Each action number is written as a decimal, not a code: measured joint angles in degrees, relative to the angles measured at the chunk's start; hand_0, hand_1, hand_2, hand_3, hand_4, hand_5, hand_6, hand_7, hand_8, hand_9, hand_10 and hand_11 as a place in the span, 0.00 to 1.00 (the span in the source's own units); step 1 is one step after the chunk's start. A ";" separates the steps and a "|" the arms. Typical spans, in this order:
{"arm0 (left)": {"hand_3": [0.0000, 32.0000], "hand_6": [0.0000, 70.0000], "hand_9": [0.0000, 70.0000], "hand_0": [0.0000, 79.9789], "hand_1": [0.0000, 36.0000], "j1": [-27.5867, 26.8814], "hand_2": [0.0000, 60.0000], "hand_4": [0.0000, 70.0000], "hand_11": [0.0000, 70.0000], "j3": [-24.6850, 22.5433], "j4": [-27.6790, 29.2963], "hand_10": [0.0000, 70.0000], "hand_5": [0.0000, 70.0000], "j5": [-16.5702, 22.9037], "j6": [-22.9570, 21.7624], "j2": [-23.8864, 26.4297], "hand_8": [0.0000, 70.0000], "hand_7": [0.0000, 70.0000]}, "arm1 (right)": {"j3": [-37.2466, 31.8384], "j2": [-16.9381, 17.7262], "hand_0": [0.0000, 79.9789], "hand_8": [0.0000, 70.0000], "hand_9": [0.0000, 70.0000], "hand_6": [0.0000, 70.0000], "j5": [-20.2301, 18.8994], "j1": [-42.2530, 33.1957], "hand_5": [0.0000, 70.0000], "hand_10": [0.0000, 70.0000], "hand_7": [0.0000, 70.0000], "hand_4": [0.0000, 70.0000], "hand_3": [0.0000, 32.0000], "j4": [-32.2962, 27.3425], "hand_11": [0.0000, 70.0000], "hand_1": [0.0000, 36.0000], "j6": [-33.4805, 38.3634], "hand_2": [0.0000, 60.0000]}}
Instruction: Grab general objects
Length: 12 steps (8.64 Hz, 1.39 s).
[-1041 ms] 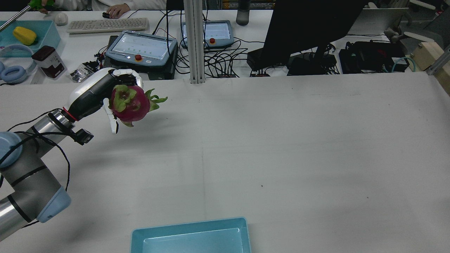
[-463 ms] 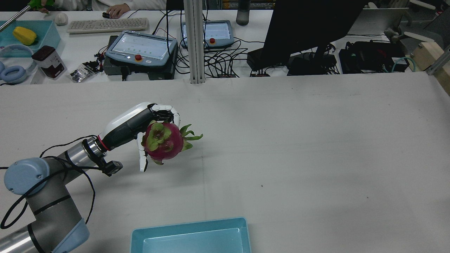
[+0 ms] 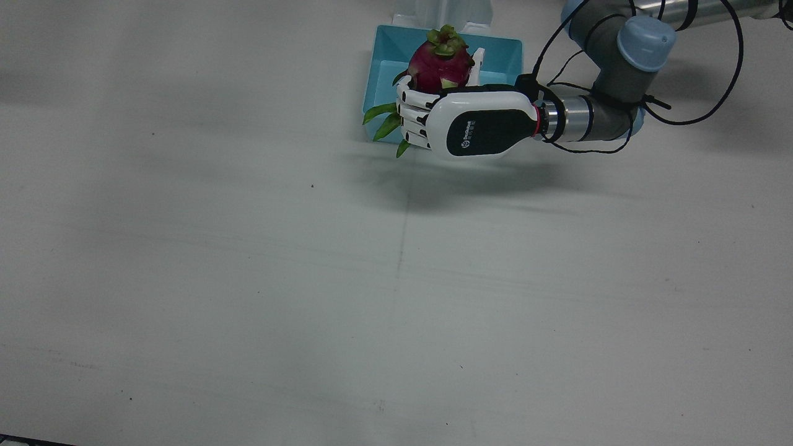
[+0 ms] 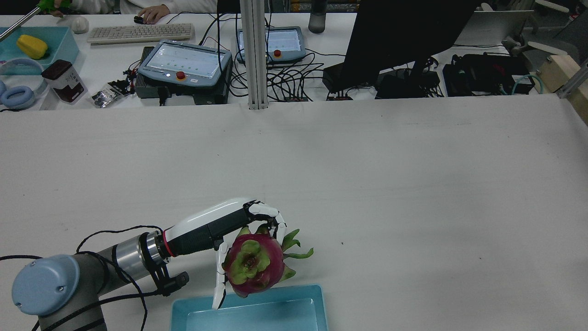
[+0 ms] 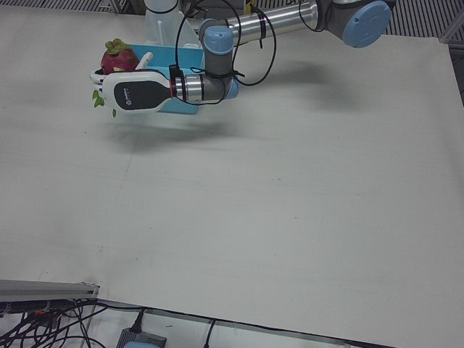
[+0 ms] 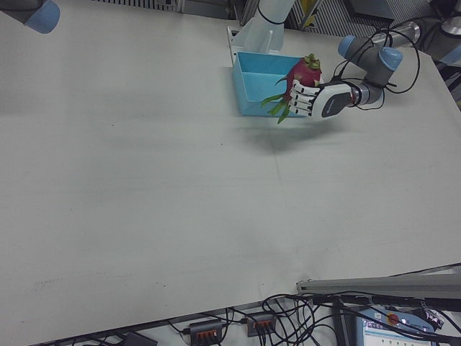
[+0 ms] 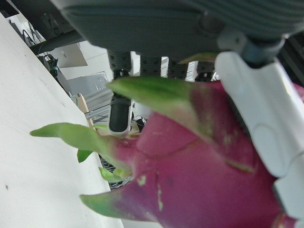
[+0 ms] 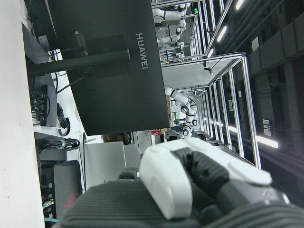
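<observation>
A magenta dragon fruit [image 4: 252,264] with green scales is held off the table, with my left hand [image 4: 220,225] shut on it from the left and behind. It hangs over the middle of the far rim of the light blue tray [image 4: 275,308] at the table's near edge. From the front, the dragon fruit [image 3: 437,62] shows above the back of the left hand [image 3: 471,124], over the tray [image 3: 502,49]. The left hand view is filled by the dragon fruit [image 7: 199,180]. Only part of my right hand [image 8: 190,185] shows in its own view, and its finger pose is unclear.
The white table [image 4: 413,184] stretches wide to the right. Behind it stand an aluminium post [image 4: 253,55], two teach pendants [image 4: 183,62], a black monitor [image 4: 404,32], cables and a keyboard [image 4: 140,33]. A person's hand [image 4: 154,11] rests by a mouse.
My left arm has carried the dragon fruit from the far left of the table back toward the near edge, ending over the blue tray's rim. The grip on the fruit is unchanged.
</observation>
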State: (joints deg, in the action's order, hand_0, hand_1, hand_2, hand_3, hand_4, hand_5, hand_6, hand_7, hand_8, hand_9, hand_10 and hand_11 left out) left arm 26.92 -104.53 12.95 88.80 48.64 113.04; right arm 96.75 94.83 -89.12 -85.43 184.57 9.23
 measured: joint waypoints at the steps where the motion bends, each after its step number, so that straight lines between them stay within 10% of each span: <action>1: 0.00 1.00 1.00 0.58 0.14 -1.26 0.54 1.00 0.93 -0.28 2.08 0.67 1.00 0.03 0.16 -1.34 0.81 1.00 | 0.00 0.00 0.00 0.00 0.00 0.00 0.00 0.00 0.00 0.00 0.00 0.00 0.00 0.00 0.00 0.00 0.00 0.00; 4: 0.00 1.00 1.00 0.59 0.19 -3.47 0.58 1.00 0.88 -1.87 12.39 0.63 1.00 0.07 0.21 -8.92 0.83 1.00 | 0.00 0.00 0.00 0.00 0.00 0.00 0.00 0.00 0.00 0.00 0.00 0.00 0.00 0.00 0.00 0.00 0.00 0.00; 7: 0.00 0.94 0.99 0.59 0.13 -6.34 0.36 0.97 0.69 -2.71 20.37 0.49 1.00 0.08 -0.33 -13.46 0.71 1.00 | 0.01 0.00 0.00 0.00 0.00 0.00 0.00 0.00 0.00 0.00 0.00 0.00 0.00 0.00 0.00 0.00 0.00 0.00; 8: 0.00 0.70 0.59 0.60 0.21 -7.48 0.24 0.69 0.31 -2.65 22.21 0.22 1.00 0.11 -0.81 -14.02 0.42 0.85 | 0.02 -0.03 0.00 0.00 0.00 0.00 0.00 0.00 0.00 0.00 0.00 0.00 0.00 0.00 0.00 0.00 0.00 0.00; 9: 0.00 0.49 0.35 0.63 0.35 -9.06 0.20 0.46 0.15 -2.68 23.66 0.10 1.00 0.19 -1.19 -14.31 0.25 0.52 | 0.02 -0.06 0.00 0.00 0.00 0.00 0.00 0.00 0.00 0.00 0.00 0.00 0.00 0.00 0.00 0.00 0.00 0.00; 12: 0.00 0.27 0.13 0.71 0.55 -11.97 0.10 0.13 0.08 -2.72 25.04 0.03 1.00 2.56 -1.88 -14.38 0.09 0.31 | 0.02 -0.09 0.00 0.00 0.00 0.00 0.00 0.00 0.00 0.00 0.00 0.00 0.00 0.00 0.00 0.00 0.00 0.00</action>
State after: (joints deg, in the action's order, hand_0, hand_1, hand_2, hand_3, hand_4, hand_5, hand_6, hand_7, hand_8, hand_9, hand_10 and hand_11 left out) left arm 14.95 -107.25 37.99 91.36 46.76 98.66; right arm 96.77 94.75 -89.12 -85.43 184.57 9.23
